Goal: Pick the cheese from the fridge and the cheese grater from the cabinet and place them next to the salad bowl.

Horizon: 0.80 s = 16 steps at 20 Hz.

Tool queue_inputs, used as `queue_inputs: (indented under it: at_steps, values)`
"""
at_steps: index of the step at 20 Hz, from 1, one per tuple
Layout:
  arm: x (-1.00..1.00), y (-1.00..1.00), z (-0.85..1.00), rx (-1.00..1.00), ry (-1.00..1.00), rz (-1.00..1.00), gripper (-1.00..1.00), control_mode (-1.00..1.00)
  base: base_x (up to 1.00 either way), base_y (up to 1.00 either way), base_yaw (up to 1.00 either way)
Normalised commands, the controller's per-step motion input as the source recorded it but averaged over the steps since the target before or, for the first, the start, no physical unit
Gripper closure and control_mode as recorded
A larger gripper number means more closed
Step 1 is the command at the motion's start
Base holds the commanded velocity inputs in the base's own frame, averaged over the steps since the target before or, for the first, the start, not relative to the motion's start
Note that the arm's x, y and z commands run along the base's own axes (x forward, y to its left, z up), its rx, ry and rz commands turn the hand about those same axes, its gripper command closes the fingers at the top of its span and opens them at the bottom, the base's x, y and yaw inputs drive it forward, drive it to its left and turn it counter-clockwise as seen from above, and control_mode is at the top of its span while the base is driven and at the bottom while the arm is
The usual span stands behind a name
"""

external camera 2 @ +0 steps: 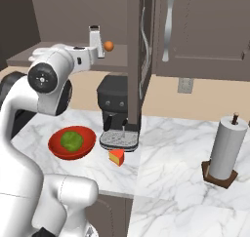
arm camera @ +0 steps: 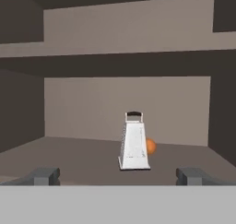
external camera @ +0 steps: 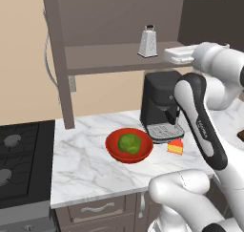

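Cheese grater (external camera: 148,42) in the left base view: it stands upright on the lower shelf of the dark cabinet (external camera: 59,59), above a black coffee machine (external camera: 160,107). On the marble desk (external camera: 81,164) below, the red salad bowl (external camera: 129,145) holds a green leafy ball, and the cheese (external camera: 175,147) lies just to its right, close to the machine's drip tray. The white arm reaches up to shelf height at the right of the grater; its end effector points left toward the grater in this view. A black stove (external camera: 19,164) adjoins the desk on the left. Right base view: the grater (external camera 2: 94,42) stands on the shelf just past the arm's wrist, with a small orange ball (external camera 2: 109,46) beside it; the bowl (external camera 2: 72,142) and the cheese (external camera 2: 116,157) sit near each other before the coffee machine (external camera 2: 117,114), and a paper towel roll (external camera 2: 225,153) stands well apart at the right. Hand view: the end effector (arm camera: 119,176) is spread wide and holds nothing, its fingertips (arm camera: 44,175) framing the shelf; the grater (arm camera: 134,144) stands upright ahead, between them and apart from both, with the orange ball (arm camera: 150,146) partly hidden behind it.
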Motion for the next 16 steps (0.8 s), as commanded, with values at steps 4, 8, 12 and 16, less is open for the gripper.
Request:
queue_inputs:
  at_steps: [4,8,12,16]
  values:
    - [0.28,0.0,0.0,-0.01,0.0,0.0,-1.0,-1.0,0.0,0.0,0.0]
    - [0.12,0.0,0.0,-0.04,0.0,0.0,-1.0,-1.0,0.0,0.0,0.0]
    - [0.16,0.0,0.0,0.0,0.0,0.0,-1.0,-1.0,0.0,0.0,0.0]
    - [0.25,0.0,0.0,-0.01,0.0,0.0,-1.0,-1.0,0.0,0.0,0.0]
